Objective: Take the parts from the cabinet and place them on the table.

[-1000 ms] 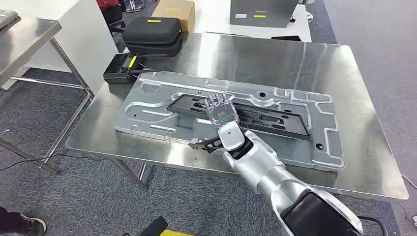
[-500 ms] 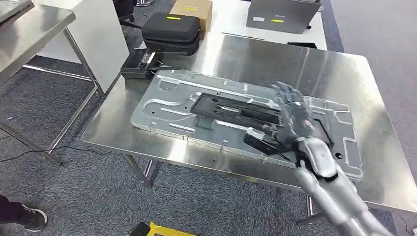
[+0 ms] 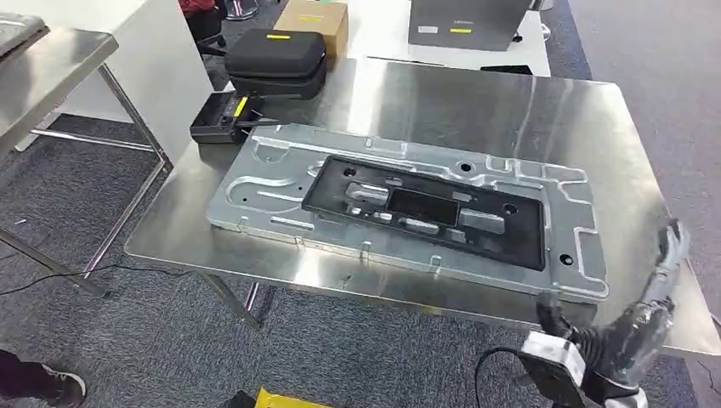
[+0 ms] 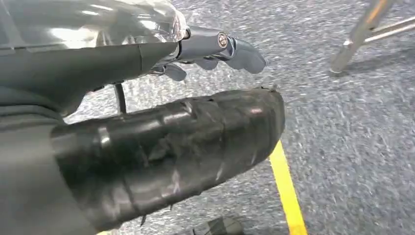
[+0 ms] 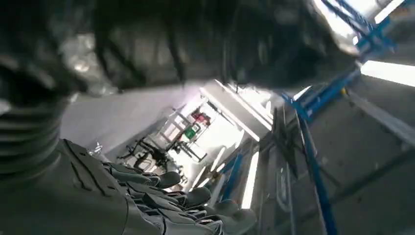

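Now, from the head view, the black part (image 3: 425,209) lies flat in the recess of the silver panel (image 3: 263,183) on the table (image 3: 476,102); it looks stiff, light and thin, best taken by a long edge, and no label is legible. At the left wrist, the left hand (image 4: 215,49) hangs with fingers loosely curled around nothing above carpet. At the right wrist, the right hand (image 5: 186,205) shows empty fingers slightly apart.

On my counter (image 3: 510,102) I count one large silver metal panel (image 3: 263,183) and one black frame part (image 3: 519,234) lying on it. Behind them sit one black zippered case (image 3: 276,53), one flat black device (image 3: 214,127), one cardboard box (image 3: 311,17) and one grey box (image 3: 468,21). One second steel table (image 3: 51,59) stands alongside.
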